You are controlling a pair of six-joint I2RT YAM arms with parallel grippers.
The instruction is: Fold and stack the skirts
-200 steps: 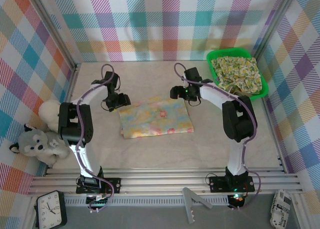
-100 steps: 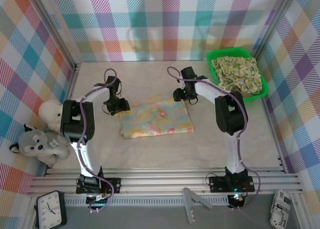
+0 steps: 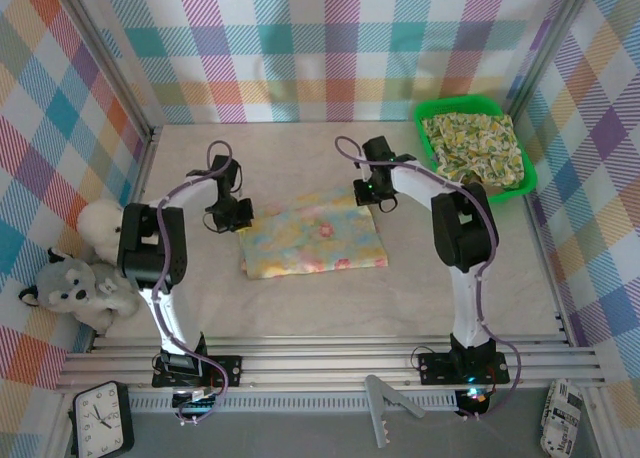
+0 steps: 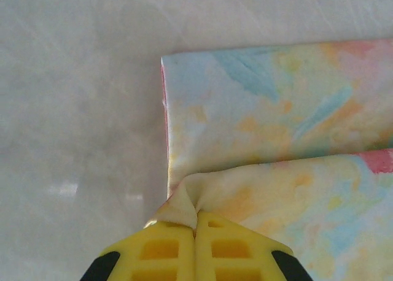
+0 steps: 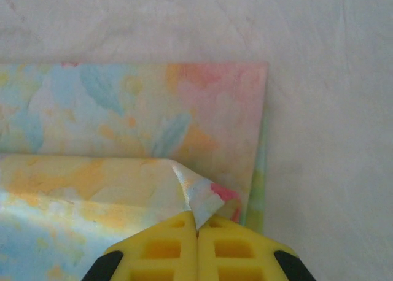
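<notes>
Left pincer (image 4: 196, 219) clenched on top-layer corner of pale floral skirt (image 4: 258, 103), right pincer (image 5: 198, 223) likewise on other corner; cloth ahead of both. I judge fold midway. Yellow-green skirt (image 3: 475, 148) in green tray (image 3: 430, 110), right of right pincer; stacking undone.

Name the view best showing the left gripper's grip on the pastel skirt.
Left wrist: the left gripper grips the pastel skirt by a corner, close up. Top external shows it small; right wrist shows the skirt's opposite corner.

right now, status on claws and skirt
left claw shut on skirt far-left corner. right claw shut on far-right corner. tray off right, apart from skirt.
</notes>
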